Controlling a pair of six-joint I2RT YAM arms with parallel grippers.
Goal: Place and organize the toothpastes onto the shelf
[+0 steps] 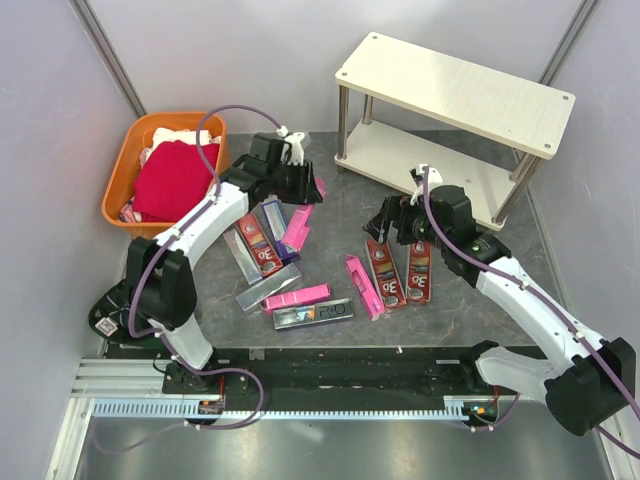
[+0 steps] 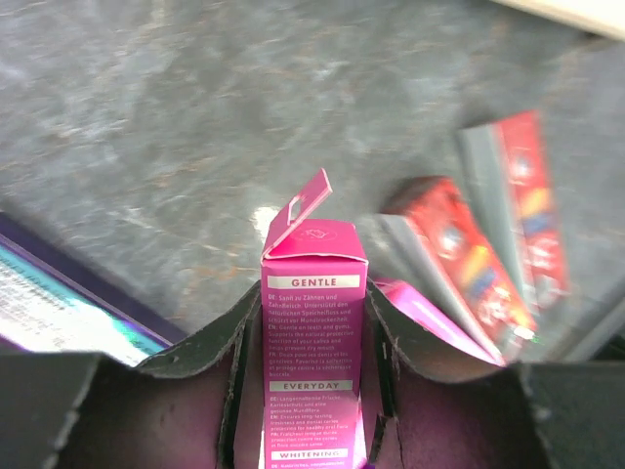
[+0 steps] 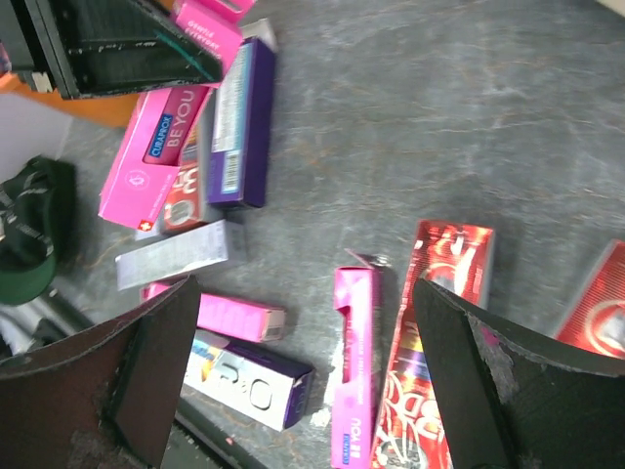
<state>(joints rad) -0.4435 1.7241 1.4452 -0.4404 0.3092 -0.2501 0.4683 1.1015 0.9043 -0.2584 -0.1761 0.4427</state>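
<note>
Gripping a pink carton (image 2: 312, 332) by its long sides, the left gripper (image 2: 311, 318) is being held shut on it. The carton's end, with its raised flap, is being pointed out past the fingers (image 2: 210, 371) over the grey table (image 2: 146, 117). The carton is being held clear of the table. From above, this gripper is being held at the far end of the left group of cartons (image 1: 258, 245), where red, purple, pink and silver ones are lying partly across each other. The group is just right of the orange basket (image 1: 120, 195), in which a red cloth (image 1: 175, 180) is lying. The right gripper (image 3: 305, 313) is being held open, its fingers (image 3: 146, 362) spread wide above a second pink carton (image 3: 354, 362) and a dark red carton (image 3: 435, 342), which are lying side by side on the table. The shelf (image 1: 455, 90) is standing at the far right, beyond the right gripper and well apart from the held carton.
</note>
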